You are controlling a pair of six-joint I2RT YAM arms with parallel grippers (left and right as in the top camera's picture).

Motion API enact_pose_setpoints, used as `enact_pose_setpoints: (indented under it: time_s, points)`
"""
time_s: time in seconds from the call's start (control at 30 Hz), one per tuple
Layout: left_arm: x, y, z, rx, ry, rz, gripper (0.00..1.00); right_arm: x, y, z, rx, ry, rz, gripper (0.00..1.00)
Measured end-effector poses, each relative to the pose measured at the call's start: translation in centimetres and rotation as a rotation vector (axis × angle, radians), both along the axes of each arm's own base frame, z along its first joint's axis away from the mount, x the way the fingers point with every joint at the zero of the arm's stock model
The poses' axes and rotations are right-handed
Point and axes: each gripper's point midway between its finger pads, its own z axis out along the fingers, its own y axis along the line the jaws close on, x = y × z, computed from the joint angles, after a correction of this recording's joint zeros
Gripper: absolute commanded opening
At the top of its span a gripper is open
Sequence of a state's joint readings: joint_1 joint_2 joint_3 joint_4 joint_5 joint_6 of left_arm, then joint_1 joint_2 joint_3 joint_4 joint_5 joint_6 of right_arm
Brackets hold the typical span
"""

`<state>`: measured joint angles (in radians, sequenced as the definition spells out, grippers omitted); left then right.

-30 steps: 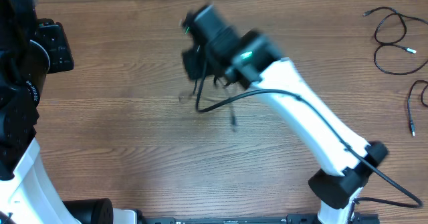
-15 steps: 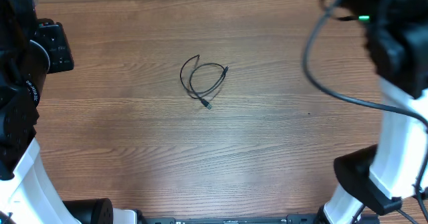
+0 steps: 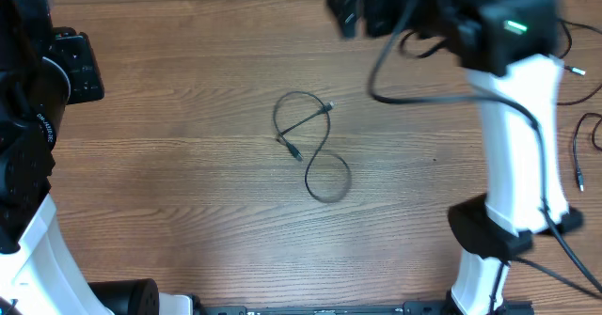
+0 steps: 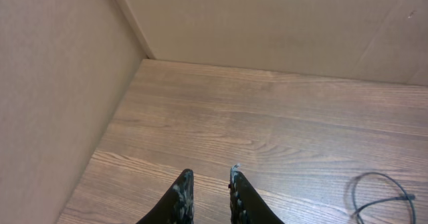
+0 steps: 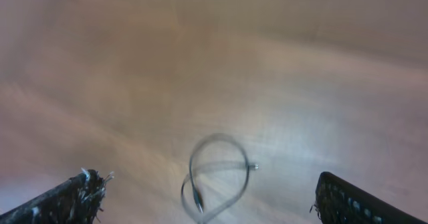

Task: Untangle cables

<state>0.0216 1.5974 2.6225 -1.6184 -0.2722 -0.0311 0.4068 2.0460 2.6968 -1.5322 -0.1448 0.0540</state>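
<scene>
**One cable lies in a figure eight near the middle of the tabletop; neither gripper holds anything.**
The right gripper hangs over the far edge with its jaws wide apart, and its view is blurred. The left gripper, by the left edge, has its fingers almost together with a thin empty gap. I think the risk is this: if the right gripper comes down on the crossing, it pinches two strands at once and pulls the loops tighter. Other cables lie at the right edge, where the right arm could sweep them off.
</scene>
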Motion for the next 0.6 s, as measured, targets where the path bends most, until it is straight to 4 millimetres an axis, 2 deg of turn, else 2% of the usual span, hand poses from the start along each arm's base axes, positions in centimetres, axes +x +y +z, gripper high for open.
enact_pose_setpoints:
  time_s: [0.17, 0.27, 0.43, 0.6]
  points:
    - [0.0, 0.0, 0.0, 0.0, 0.002, 0.0, 0.19, -1.5, 1.5, -10.6, -0.196, 0.259, 0.165, 0.99]
    - [0.0, 0.0, 0.0, 0.0, 0.002, 0.0, 0.19, -2.7, 1.2, -14.7, -0.259, 0.366, 0.213, 0.93]
    - [0.0, 0.0, 0.0, 0.0, 0.002, 0.0, 0.19, -6.0, 0.1, -21.0, -0.325, 0.577, 0.254, 0.93]
    - [0.0, 0.0, 0.0, 0.0, 0.002, 0.0, 0.18, -8.3, 0.3, -26.5, -0.336, 0.68, 0.293, 0.93]
